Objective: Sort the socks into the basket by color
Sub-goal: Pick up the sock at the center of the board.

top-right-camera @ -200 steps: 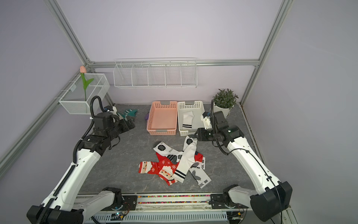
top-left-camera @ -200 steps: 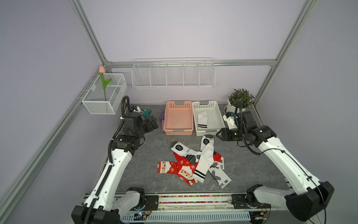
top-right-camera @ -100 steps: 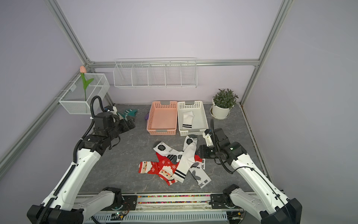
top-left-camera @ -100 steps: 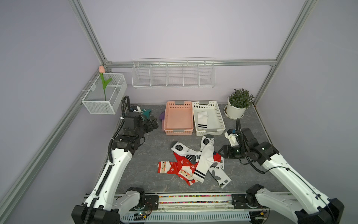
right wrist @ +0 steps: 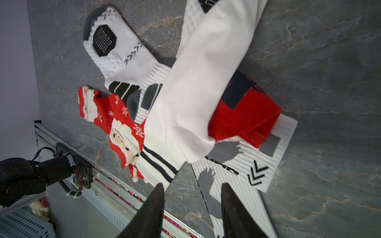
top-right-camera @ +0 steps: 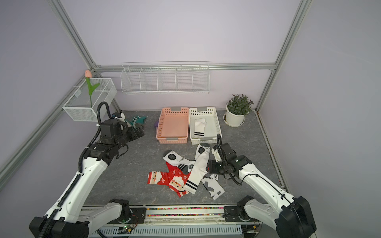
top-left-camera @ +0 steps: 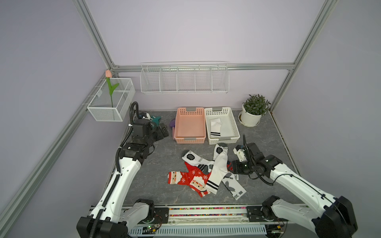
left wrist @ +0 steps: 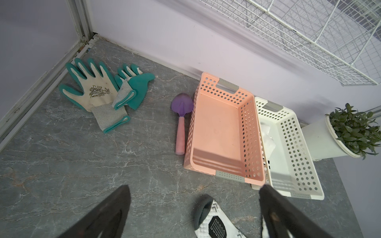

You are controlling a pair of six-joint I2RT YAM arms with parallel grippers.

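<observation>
One white sock with two black stripes lies folded in the white basket, which stands just beside the pink basket. The other socks lie heaped on the desk in front of both baskets. Red Santa socks overlap a black-patched white sock and a bird-print white sock. A long striped white sock is draped over the top.
</observation>
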